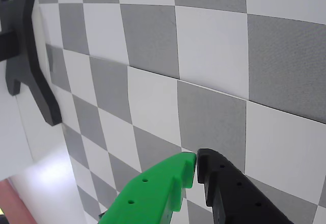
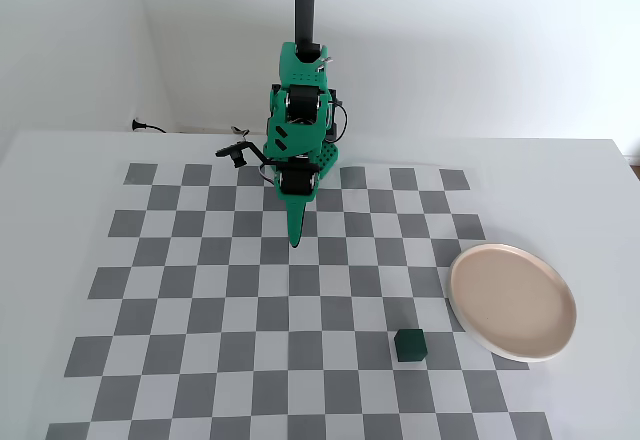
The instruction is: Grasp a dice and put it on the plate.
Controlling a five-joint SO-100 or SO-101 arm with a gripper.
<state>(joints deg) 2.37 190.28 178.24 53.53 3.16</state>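
A green arm stands at the far edge of a grey-and-white checkered mat on a white table, folded upright in front of a dark post, its gripper pointing down toward the squares just before its base. In the wrist view the gripper shows one green finger and one black finger with their tips pressed together and nothing between them, hanging above a grey square. The dice, a small dark green cube, sits on the mat toward the near edge in the fixed view, well apart from the gripper and to the right of it, filling about one square. Just to its right, near but not touching, lies the plate, round, pale pink-beige with a lighter rim, resting half on the mat's right edge and half on the bare table; nothing is on it. A black cable trails along the wall behind the table at the left, and a black bracket juts from the arm's left side. In the wrist view a dark, angular part fills the upper left corner, with the mat's edge and bare table below it; a bit of the dice shows at the bottom edge, left of the gripper, but the plate does not appear there.
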